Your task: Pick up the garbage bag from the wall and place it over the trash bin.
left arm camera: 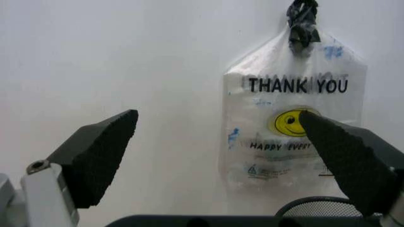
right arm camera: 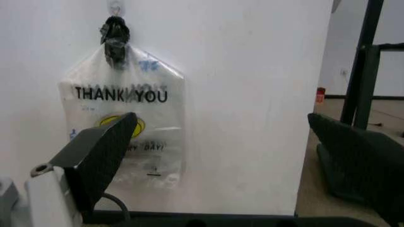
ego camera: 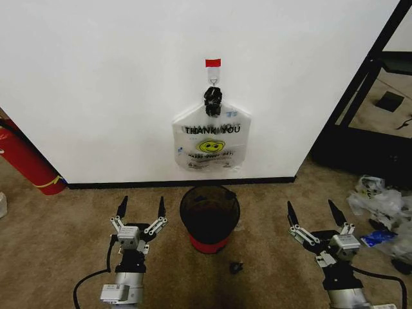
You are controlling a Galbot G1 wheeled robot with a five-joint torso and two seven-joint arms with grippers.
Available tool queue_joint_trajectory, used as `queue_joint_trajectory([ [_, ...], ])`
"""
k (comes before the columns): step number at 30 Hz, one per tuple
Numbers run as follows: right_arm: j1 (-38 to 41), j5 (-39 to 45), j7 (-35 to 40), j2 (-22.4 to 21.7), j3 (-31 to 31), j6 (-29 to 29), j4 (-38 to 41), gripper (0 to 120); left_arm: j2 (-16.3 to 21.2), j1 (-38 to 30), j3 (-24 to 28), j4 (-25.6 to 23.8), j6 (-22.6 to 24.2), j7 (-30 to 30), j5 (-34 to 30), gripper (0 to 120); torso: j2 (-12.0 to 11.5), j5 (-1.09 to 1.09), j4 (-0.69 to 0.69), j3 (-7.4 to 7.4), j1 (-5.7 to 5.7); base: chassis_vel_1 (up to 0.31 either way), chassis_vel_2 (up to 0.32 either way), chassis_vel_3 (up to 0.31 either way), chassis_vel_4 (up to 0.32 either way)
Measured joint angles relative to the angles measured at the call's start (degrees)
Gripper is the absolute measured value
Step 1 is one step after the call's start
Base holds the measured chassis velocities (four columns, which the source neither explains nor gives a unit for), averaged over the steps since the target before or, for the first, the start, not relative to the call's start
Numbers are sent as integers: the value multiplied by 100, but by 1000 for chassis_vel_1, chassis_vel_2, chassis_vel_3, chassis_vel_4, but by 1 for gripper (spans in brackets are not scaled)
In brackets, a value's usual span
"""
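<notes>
Plastic, thin and printed "THANK YOU" with a yellow smiley, the garbage bag (ego camera: 211, 147) is hanging untouched from the hook (ego camera: 212, 78) on the wall (ego camera: 96, 77), straight above the trash bin (ego camera: 209, 217) by the baseboard; nothing of the task looks done. Left gripper (ego camera: 141, 207) and right gripper (ego camera: 317, 214) are waiting raised, spread wide, either side of the bin. From the left wrist, see-through layers are showing blue print. From the right wrist, a black knot is holding its top.
</notes>
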Motion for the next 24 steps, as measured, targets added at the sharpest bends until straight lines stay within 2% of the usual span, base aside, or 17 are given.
queue_joint_trajectory([
  [24, -4, -238, 60, 16, -26, 352, -283, 100, -41, -85, -12, -97, 229, -196, -125, 100, 0, 0, 0, 0, 0, 0, 0, 0, 0],
])
